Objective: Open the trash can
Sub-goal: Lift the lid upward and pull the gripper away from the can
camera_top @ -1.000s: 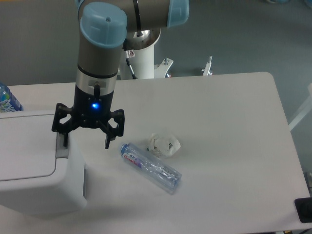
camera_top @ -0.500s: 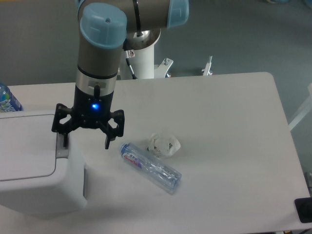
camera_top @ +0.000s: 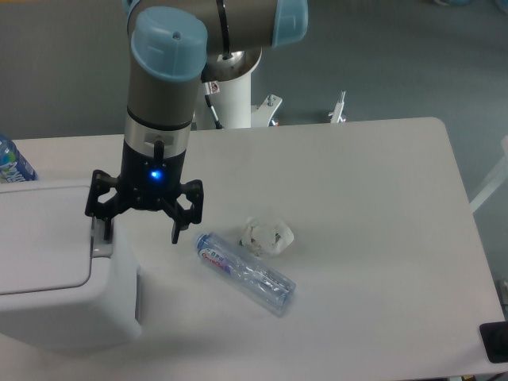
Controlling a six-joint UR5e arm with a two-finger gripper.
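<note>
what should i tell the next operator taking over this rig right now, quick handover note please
Gripper: open, holding nothing, one finger over the grey push tab at the right edge of the trash can, the other finger off its side over the table.
Trash can: front left of the table, white lid flat and shut.
Also there: clear plastic bottle lying on its side, crumpled white wrapper just beyond it, both right of the can.
Done: gripper lined up at the tab.
Left: probably press the tab, get the lid up.

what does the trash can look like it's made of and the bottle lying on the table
Trash can: apparently white molded plastic, smooth with a faint sheen and rounded corners. Bottle: likely thin clear plastic; the table shows through it, with glints along its ribbed side.
</note>
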